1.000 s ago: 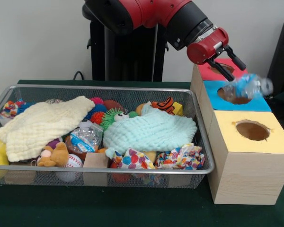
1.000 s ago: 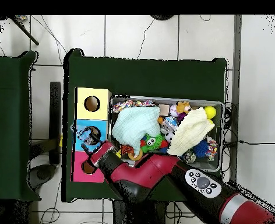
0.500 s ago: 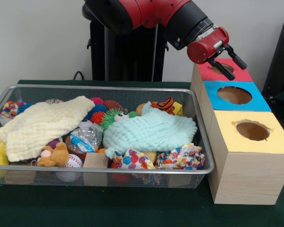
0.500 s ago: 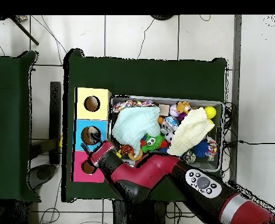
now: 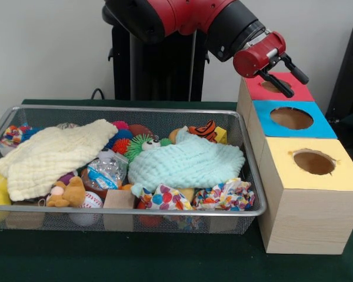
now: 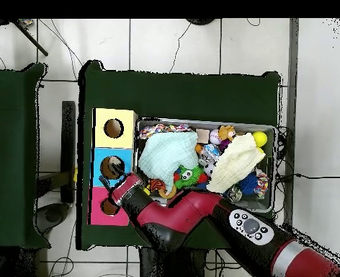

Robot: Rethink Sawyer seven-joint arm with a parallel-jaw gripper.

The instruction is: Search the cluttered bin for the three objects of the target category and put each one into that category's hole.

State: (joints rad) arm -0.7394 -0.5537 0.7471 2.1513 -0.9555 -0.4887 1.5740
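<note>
Three holes, none blocked: red hole [image 5: 276, 86], blue hole [image 5: 291, 118], yellow hole [image 5: 313, 162]. Gripper [image 5: 286, 73] hangs over the red/blue boxes, fingers apart, holding nothing. Looks like between picks. Remaining targets, if any, sit in the wire bin [image 5: 252, 176], likely under the cloths. Next move: swing back over bin, uncover clutter.

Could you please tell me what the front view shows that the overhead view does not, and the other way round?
Only the front view shows the pale wooden side of the box row, the bin's mesh front wall, and the tool with its two fingers spread and empty above the red box.

Only the overhead view shows the tiled floor around the table and the arm's button panel.

Both show the three holes, the yellow, blue and red tops, and the two cloths in the bin.
</note>
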